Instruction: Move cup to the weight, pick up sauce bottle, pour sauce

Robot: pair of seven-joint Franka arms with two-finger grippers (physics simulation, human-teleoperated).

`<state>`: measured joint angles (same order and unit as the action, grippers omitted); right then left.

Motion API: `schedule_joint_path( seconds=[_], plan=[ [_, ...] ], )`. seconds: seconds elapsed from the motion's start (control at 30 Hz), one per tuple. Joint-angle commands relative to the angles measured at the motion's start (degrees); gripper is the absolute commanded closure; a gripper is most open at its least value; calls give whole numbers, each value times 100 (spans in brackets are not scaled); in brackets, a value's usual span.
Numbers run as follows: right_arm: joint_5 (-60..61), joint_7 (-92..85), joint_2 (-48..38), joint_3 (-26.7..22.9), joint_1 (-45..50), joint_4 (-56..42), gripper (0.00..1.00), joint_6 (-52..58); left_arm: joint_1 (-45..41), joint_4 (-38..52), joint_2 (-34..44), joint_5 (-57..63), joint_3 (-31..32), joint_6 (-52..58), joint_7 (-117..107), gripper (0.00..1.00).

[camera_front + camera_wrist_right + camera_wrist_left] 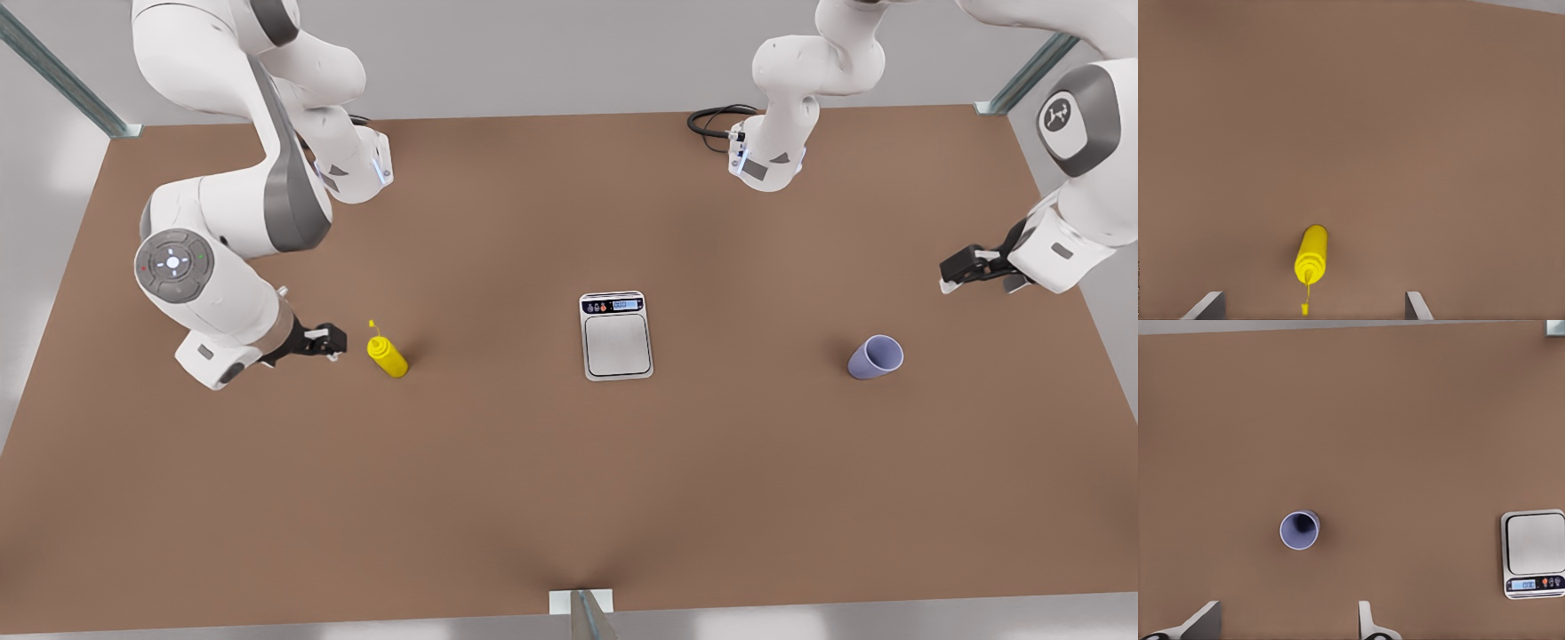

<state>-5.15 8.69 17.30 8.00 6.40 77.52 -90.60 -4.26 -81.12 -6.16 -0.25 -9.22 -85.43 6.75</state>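
Two white Franka arms with grey joint covers reach over a plain brown tabletop (pixel 533 480).

The arm on the front view's left is the right arm. It bends sharply at the elbow and reaches out well above the table, its gripper pointing down. Its black right gripper (pixel 331 342) has its fingers spread wide and holds nothing. The small bright yellow squeeze bottle (pixel 388 356) stands upright on the table just beyond the fingertips, not touching them. In the right wrist view the bottle (pixel 1313 255) sits between the two pale fingertips (pixel 1208 305), clear of both, with its thin pointed nozzle toward the camera.

The arm on the front view's right is the left arm. It comes in from the table's edge with its forearm angled downward, raised above the surface. Its black left gripper (pixel 962 274) is also spread wide and empty. The small lavender-purple handleless tumbler (pixel 876 357) stands upright on the table near this gripper, apart from it. In the left wrist view the cup (pixel 1299 531) lies ahead of the fingertips (pixel 1366 619), its open mouth facing up.

The flat rectangular silver kitchen scale (pixel 616 335) lies between the two grippers, well apart from both, with nothing on its steel plate. Its dark button strip carries a small blue display (pixel 1525 585); the digits cannot be read.
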Motion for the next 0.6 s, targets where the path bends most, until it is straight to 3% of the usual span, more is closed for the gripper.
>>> schedule_joint_path(
  seconds=[0.0,0.13,0.17,0.3,0.4,0.5,0.57],
  plan=[
    [-12,-8,1,0,10,0,0,-2,-5,-1,0,8,-1,0,2,0],
    [558,-78,115,9,-368,0,0,-90,479,-132,-974,8,-9,-88,54,0],
    [971,-104,142,0,-525,-9,0,-20,532,-176,-1291,-10,-18,-430,46,0],
    [3562,-480,133,44,-833,-53,0,1123,672,-1195,-1362,-168,-45,-1678,37,0],
    [4584,-2210,124,53,-737,-281,0,1264,681,-1828,-1327,-370,-45,-2091,37,0],
    [4435,-5428,555,0,-1123,-281,0,1246,769,-2215,-1450,-370,-53,-2697,46,0],
    [4540,-5676,643,17,-1404,-281,0,1273,778,-2391,-1450,-370,-62,-2997,46,0]
  ],
)
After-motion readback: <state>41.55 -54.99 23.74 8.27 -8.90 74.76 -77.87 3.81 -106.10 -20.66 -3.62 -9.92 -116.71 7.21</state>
